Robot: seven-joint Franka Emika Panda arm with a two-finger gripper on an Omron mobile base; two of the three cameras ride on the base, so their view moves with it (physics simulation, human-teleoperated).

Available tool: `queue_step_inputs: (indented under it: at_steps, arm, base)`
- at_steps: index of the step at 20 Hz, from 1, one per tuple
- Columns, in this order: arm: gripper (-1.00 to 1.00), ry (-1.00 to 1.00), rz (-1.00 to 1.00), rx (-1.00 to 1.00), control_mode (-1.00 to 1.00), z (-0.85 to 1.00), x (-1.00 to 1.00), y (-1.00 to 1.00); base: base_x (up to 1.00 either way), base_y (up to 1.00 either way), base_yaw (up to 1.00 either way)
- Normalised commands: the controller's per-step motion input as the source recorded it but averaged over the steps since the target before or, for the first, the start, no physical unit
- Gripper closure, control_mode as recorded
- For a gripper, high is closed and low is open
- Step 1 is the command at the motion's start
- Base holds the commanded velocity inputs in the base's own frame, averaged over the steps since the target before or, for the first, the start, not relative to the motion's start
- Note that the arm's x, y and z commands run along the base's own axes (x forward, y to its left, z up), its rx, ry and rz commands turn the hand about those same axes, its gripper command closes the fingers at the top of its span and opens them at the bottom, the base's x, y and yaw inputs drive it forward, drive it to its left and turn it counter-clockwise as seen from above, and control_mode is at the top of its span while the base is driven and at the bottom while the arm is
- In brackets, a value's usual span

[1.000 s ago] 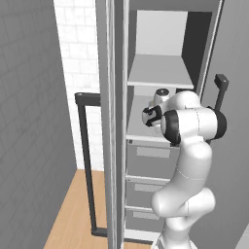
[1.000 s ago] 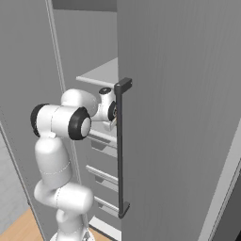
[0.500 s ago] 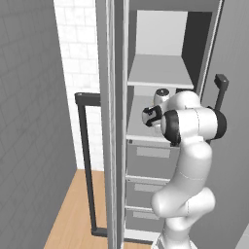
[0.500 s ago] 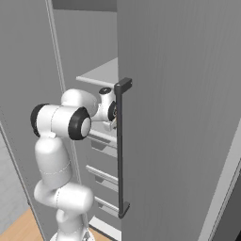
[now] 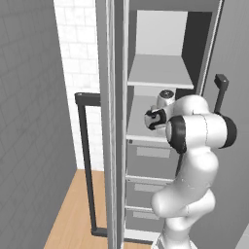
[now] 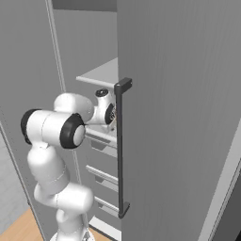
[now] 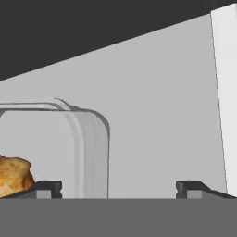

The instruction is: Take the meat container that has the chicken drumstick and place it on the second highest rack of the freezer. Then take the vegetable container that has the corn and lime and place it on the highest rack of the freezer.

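- The gripper (image 7: pixel 118 187) stood with its two dark finger tips wide apart in the hand view, the tray's right side showing between them, so it was open.
- The meat container (image 7: pixel 88 152), a clear tray with rounded corners, lay on the second highest rack (image 7: pixel 162 115) just ahead of the gripper and off toward its left finger tip; that finger tip sat at the tray's near edge, though I could not tell whether they touched.
- The chicken drumstick (image 7: pixel 14 176), golden orange-brown, lay inside the tray, to the left of the left finger tip and cut by the picture's edge.
- Ahead of the gripper the grey rack ran back to a dark band, and a pale wall stood to its right.
- In the left base view the arm's wrist (image 5: pixel 158 116) reached into the freezer (image 5: pixel 146 160) level with the second highest rack (image 5: pixel 141 121), under the highest rack (image 5: pixel 163 70), with grey drawers (image 5: pixel 151 160) below it.
- In the right base view the wrist (image 6: pixel 106 110) sat just behind the black bar handle (image 6: pixel 121 146) of the open door.
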Motion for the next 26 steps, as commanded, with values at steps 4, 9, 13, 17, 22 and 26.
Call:
queue_step_inputs:
  at_steps: [4,9,13,17,22,26]
  arm:
    - [-1.0,-0.32,0.0,0.0,-1.0,0.14,-0.97,0.2]
    - [-1.0,-0.19,0.0,0.0,-1.0,0.54,-0.37,0.36]
    - [-1.0,-0.16,0.0,0.0,-1.0,0.91,0.0,0.26]
    - [-1.0,-0.06,0.0,0.0,-1.0,0.84,-0.05,0.04]
    - [-1.0,0.0,0.02,0.0,-1.0,0.46,-0.71,0.0]
    - [-1.0,0.04,0.16,0.0,-1.0,0.2,-0.74,0.0]
  base:
    - [0.0,0.0,0.0]
    - [0.0,0.0,0.0]
    - [0.0,0.0,0.0]
    - [0.0,0.0,0.0]
    - [0.0,0.0,0.0]
    - [0.0,0.0,0.0]
